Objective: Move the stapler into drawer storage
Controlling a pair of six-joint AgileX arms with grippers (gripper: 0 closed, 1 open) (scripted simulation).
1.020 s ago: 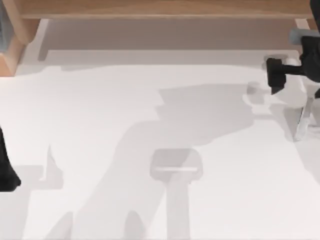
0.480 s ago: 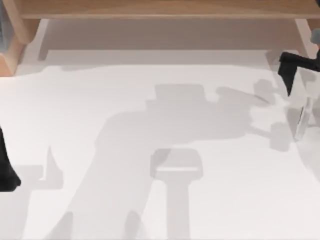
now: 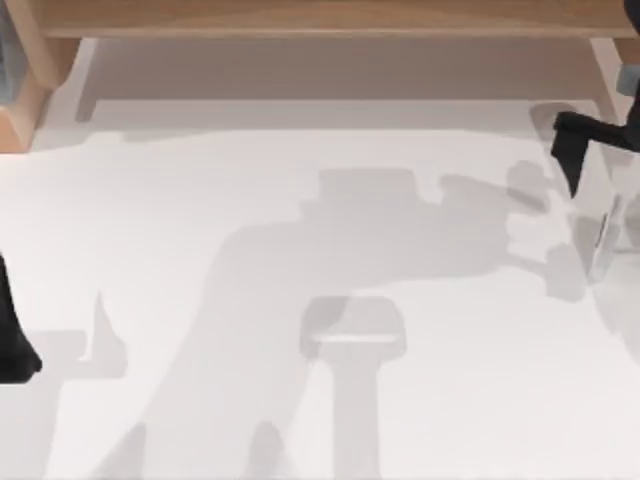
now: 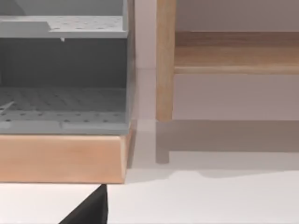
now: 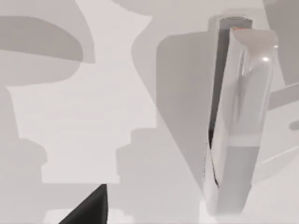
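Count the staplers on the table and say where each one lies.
1. The slim white to light-grey stapler lies on the white table at its right edge, just below the black right gripper. Any others could lie outside the views.

The right gripper (image 3: 580,150) is cut off by the top view's right edge, leaving a black piece near the table's (image 3: 300,230) far right corner; whether its fingers are open or closed cannot be told. The left arm (image 3: 12,335) is cropped at the left edge, its gripper only partly in frame. The stapler (image 3: 604,240) is a pale sliver against the white table at the right, its outline hard to trace. In the right wrist view, the stapler (image 5: 236,116) shows clearly, though a dark corner (image 5: 88,207), perhaps a fingertip, is cut by the frame. The drawer unit (image 4: 63,79) is cropped in the left wrist view.
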